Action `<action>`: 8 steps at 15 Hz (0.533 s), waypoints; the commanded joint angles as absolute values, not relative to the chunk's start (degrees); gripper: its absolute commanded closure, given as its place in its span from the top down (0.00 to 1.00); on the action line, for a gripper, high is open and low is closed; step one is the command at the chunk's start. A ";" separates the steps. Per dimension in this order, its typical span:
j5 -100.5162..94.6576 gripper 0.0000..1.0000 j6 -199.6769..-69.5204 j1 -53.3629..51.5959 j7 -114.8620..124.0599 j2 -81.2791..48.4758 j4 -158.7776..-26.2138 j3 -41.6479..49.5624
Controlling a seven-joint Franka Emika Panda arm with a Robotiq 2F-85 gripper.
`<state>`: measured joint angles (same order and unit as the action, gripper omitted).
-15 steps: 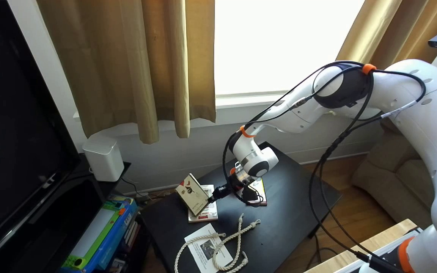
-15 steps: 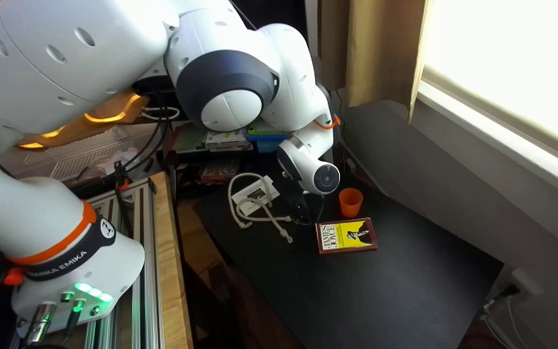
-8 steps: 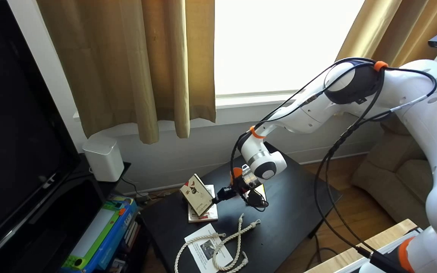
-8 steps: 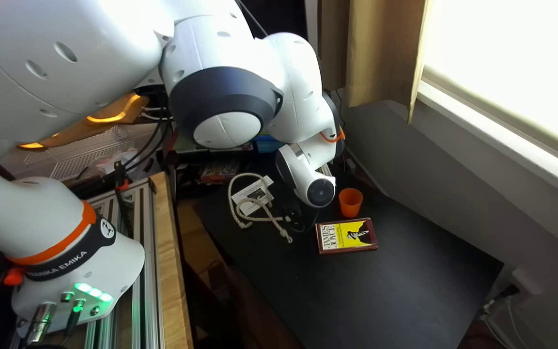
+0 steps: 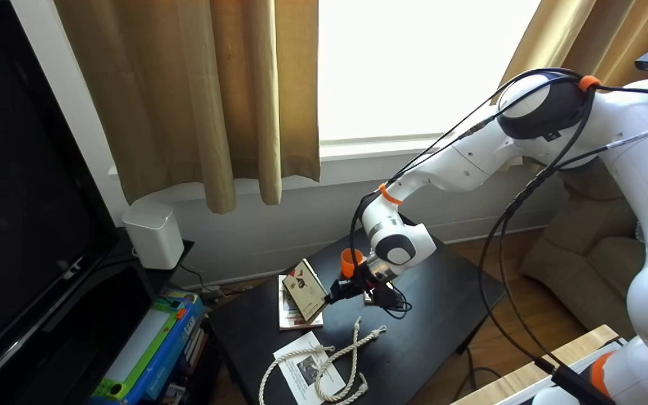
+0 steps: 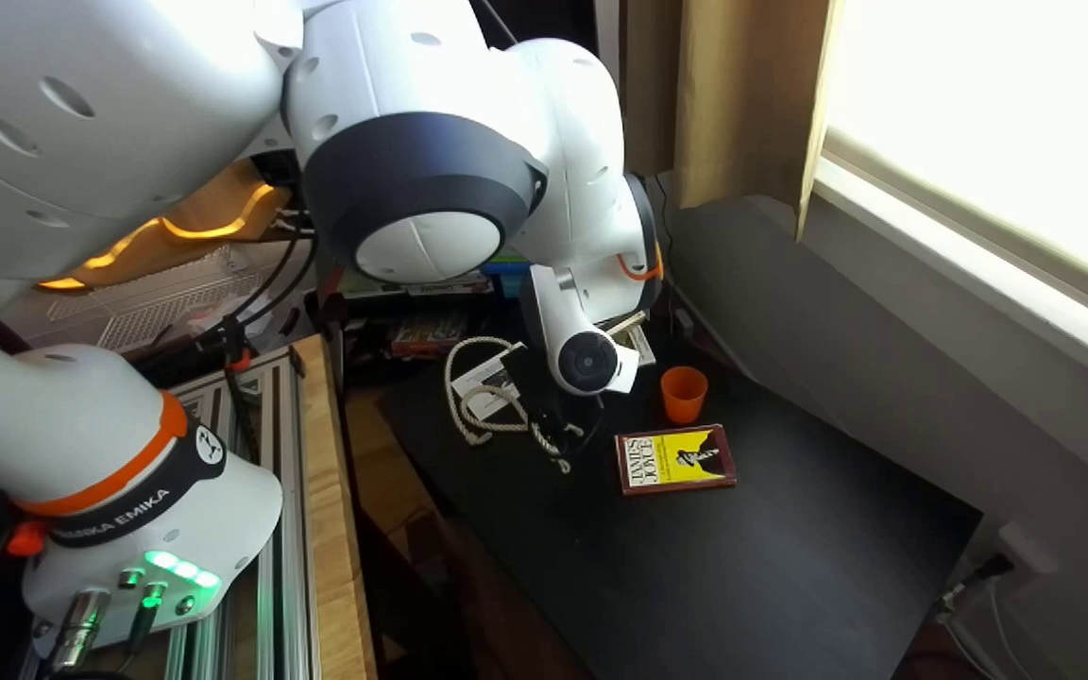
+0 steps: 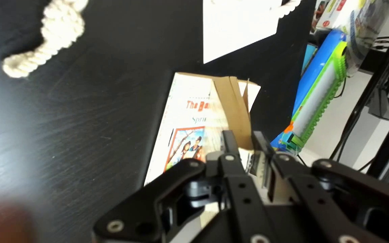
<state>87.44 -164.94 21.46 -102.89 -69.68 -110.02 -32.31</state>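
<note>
Partly hidden — lower book (image 7: 181,135) beneath tilted cream book (image 5: 305,291) clamped in gripper (image 7: 244,141) — contact unclear.

Daylight pours from the window (image 5: 414,67), burnt out to flat white in both exterior views, laying a soft sheen on the tabletop (image 6: 742,567) and fading to gloom past its edge nearest the television (image 5: 20,185), while the wrist view bleaches a paper sheet (image 7: 236,30) and blurs a reddish-brown shape (image 7: 5,221) at lower left.
</note>
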 commanded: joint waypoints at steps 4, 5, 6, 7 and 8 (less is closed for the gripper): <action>93.35 0.04 -169.39 23.34 -109.54 -65.91 -112.13 -34.68; 92.90 0.04 -169.28 23.19 -109.20 -65.70 -112.17 -34.79; 90.17 0.17 -168.14 22.21 -106.34 -67.22 -110.15 -33.76; 90.17 0.17 -168.19 22.21 -106.39 -67.02 -110.17 -33.88; 90.17 0.17 -168.24 22.21 -106.41 -66.91 -110.19 -33.98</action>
